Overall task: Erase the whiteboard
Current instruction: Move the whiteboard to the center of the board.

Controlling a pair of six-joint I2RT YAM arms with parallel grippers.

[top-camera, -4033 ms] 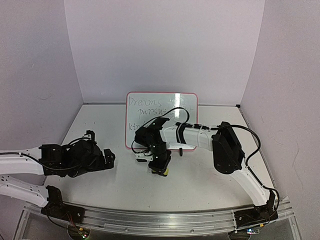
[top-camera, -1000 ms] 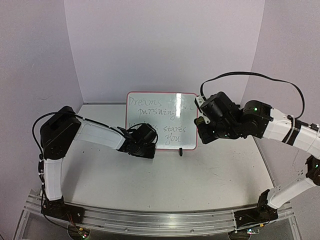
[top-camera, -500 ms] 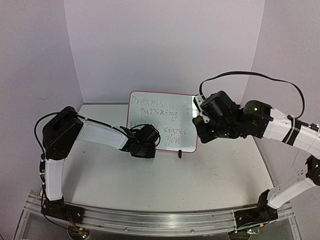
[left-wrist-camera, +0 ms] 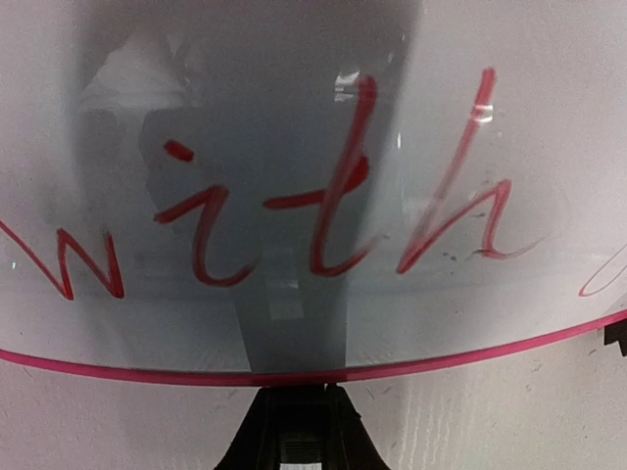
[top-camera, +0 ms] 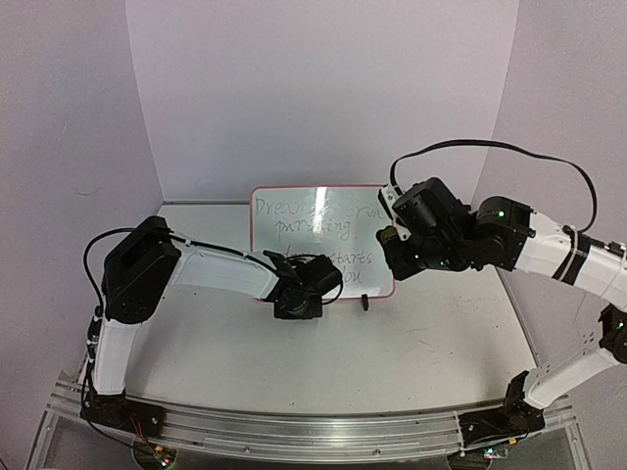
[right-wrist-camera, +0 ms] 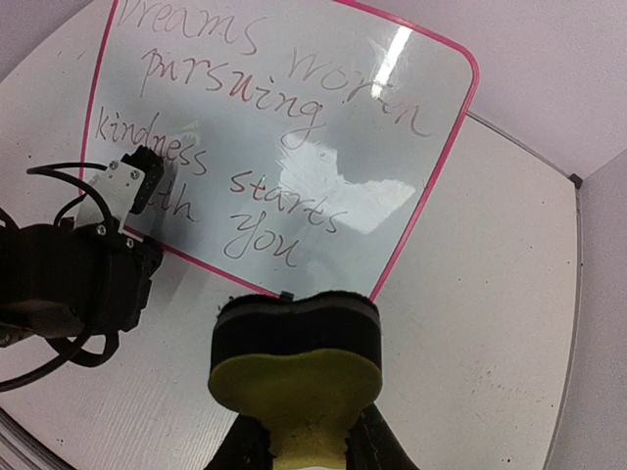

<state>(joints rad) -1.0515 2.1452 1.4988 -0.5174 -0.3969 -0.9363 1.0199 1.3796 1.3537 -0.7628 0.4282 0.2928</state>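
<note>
Steadiness counts: left jaws clamp the pink-framed white rectangular whiteboard (top-camera: 328,240); right jaws, gripping the yellow-and-black eraser block (right-wrist-camera: 294,367), should press flat across the writing (right-wrist-camera: 233,95).

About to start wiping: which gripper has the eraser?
The right gripper, shut on the yellow-and-black eraser near the whiteboard's right edge. The left gripper holds no eraser; it clamps the whiteboard's bottom frame.
</note>
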